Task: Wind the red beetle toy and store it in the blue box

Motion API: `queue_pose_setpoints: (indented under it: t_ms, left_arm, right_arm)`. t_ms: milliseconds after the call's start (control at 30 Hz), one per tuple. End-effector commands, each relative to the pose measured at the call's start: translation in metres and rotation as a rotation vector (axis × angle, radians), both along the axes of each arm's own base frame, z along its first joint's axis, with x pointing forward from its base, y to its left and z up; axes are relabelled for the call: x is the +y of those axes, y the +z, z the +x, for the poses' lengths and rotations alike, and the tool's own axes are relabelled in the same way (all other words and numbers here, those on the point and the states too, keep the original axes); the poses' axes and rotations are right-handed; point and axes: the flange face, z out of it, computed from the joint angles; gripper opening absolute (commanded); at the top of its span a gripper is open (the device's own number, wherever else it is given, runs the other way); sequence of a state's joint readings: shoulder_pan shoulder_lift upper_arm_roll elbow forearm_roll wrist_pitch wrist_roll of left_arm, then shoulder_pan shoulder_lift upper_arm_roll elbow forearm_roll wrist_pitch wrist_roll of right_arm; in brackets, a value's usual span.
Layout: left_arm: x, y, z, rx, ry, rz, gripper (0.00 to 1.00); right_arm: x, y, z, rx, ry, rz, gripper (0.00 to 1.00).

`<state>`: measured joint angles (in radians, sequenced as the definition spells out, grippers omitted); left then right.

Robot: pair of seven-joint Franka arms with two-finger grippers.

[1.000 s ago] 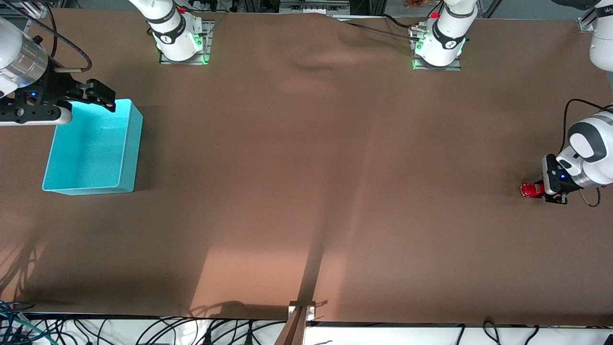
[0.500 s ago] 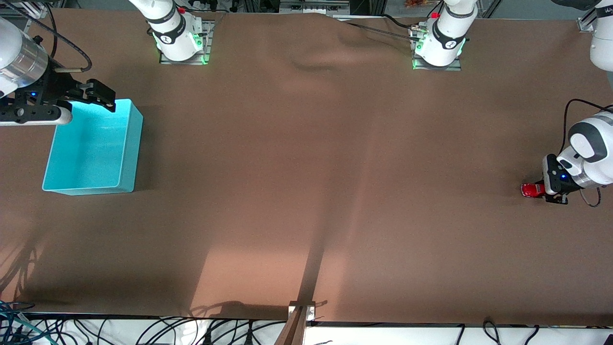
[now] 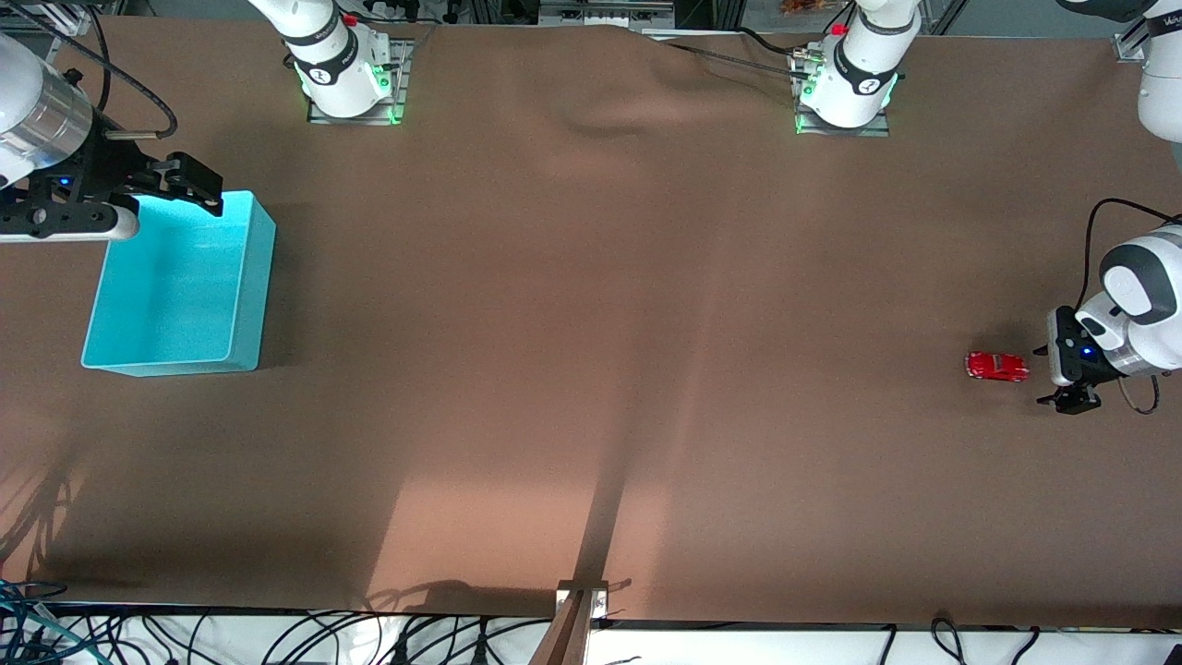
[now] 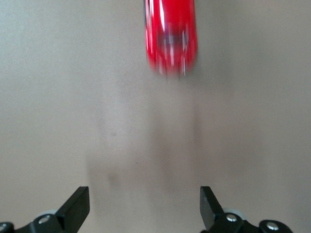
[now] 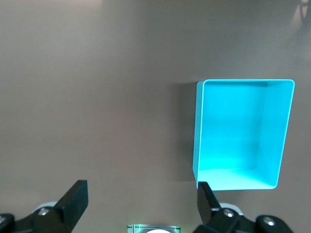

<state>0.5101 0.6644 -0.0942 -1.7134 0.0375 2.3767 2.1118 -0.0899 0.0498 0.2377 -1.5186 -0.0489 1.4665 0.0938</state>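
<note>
The red beetle toy (image 3: 997, 367) stands on its wheels on the desk (image 3: 591, 369), near the left arm's end. Its body is small, rounded and glossy, with dark windows; in the left wrist view it (image 4: 171, 36) shows as a blurred red shape on the matte brown cover. This cover looks like smooth cloth and has soft wrinkles near the arm bases.

The left pincer (image 3: 1062, 374) is low over the desk just beside the toy, not touching it. Its two black fingers (image 4: 75, 208) stand wide apart with nothing between them.

The blue box (image 3: 249, 277) sits at the right arm's end, well apart from the toy. It is a rectangular turquoise plastic bin with plain smooth walls and rounded corners (image 5: 243, 133).

The right pincer (image 3: 189, 189) waits above the box's edge, its fingers (image 5: 73, 200) also apart and holding nothing.
</note>
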Motion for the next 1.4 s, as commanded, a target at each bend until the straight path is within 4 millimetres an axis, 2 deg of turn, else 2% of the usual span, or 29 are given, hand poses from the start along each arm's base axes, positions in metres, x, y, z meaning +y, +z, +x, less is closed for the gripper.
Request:
queue_pose_setpoints:
  t_ms: [0, 300, 567, 700, 1000, 1100, 1167, 1367]
  left_arm:
    - [0.003, 0.000, 0.003, 0.005, -0.011, -0.004, 1.00]
    - [0.011, 0.018, 0.011, 0.001, 0.006, -0.011, 1.00]
    - [0.018, 0.054, 0.030, -0.027, 0.019, 0.001, 1.00]
    - [0.022, 0.068, 0.033, -0.020, 0.107, -0.001, 1.00]
    - [0.027, 0.113, 0.040, 0.008, 0.349, -0.009, 1.00]
    - [0.021, 0.123, 0.042, 0.055, 0.445, -0.010, 1.00]
    - [0.010, 0.132, 0.046, 0.080, 0.499, -0.005, 1.00]
    - [-0.007, 0.163, 0.053, 0.079, 0.596, -0.001, 1.00]
  right_arm:
    - [0.001, 0.005, -0.006, -0.002, -0.012, 0.010, 1.00]
    - [0.001, 0.005, -0.006, -0.002, -0.012, 0.010, 1.00]
    - [0.001, 0.005, -0.007, -0.001, -0.013, 0.010, 1.00]
    - [0.001, 0.005, -0.007, -0.001, -0.013, 0.010, 1.00]
    - [0.002, 0.005, -0.006, -0.002, -0.009, 0.011, 1.00]
    - [-0.002, 0.002, -0.004, 0.003, 0.000, 0.014, 1.00]
    - [-0.002, -0.002, -0.002, 0.012, 0.001, 0.018, 1.00]
    - [-0.002, 0.002, -0.002, 0.006, 0.001, 0.022, 1.00]
